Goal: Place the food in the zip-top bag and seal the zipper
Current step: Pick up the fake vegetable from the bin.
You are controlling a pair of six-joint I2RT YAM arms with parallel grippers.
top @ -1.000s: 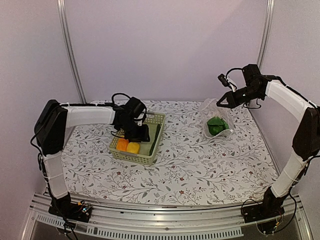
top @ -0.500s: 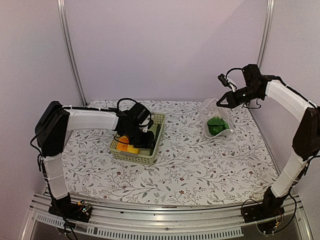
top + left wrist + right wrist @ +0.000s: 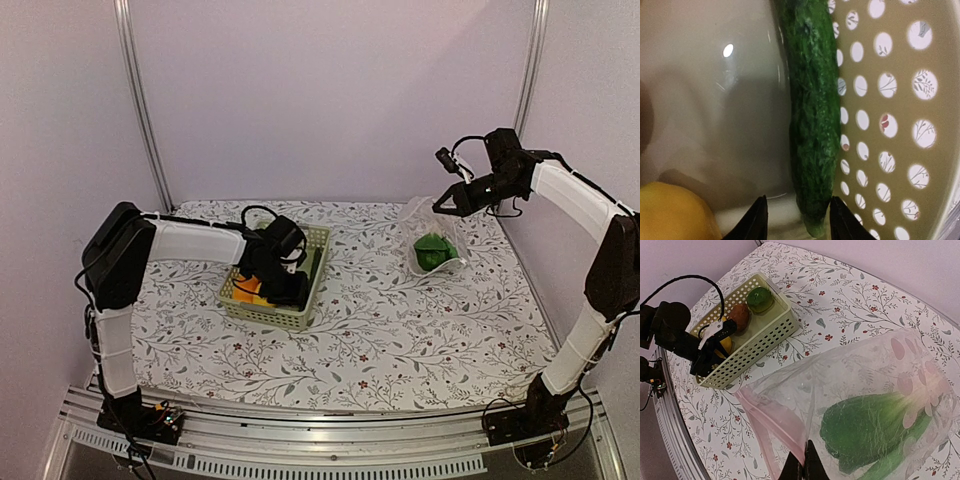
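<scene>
A dark green cucumber (image 3: 812, 115) lies along the perforated wall of the pale basket (image 3: 890, 125). My left gripper (image 3: 797, 212) is down inside the basket (image 3: 300, 318), open, with the cucumber's near tip between its fingers and a gap on the left side. A yellow piece (image 3: 670, 215) sits beside it. In the right wrist view a brown piece (image 3: 740, 315) and a round green piece (image 3: 760, 299) rest at the basket's far end. My right gripper (image 3: 804, 460) is shut on the pinkish zipper (image 3: 772, 415), holding the clear zip-top bag (image 3: 865, 390) up. A bok choy (image 3: 865, 430) lies inside the bag.
The floral tablecloth (image 3: 380, 330) covers the table. The basket stands left of centre and the bag (image 3: 435, 240) at the back right. Metal frame posts (image 3: 140, 110) rise at the back corners. An orange piece (image 3: 243, 290) shows at the basket's left side.
My left gripper has moved down and toward the front inside the basket, over to the cucumber's end. The right arm and the bag have stayed still.
</scene>
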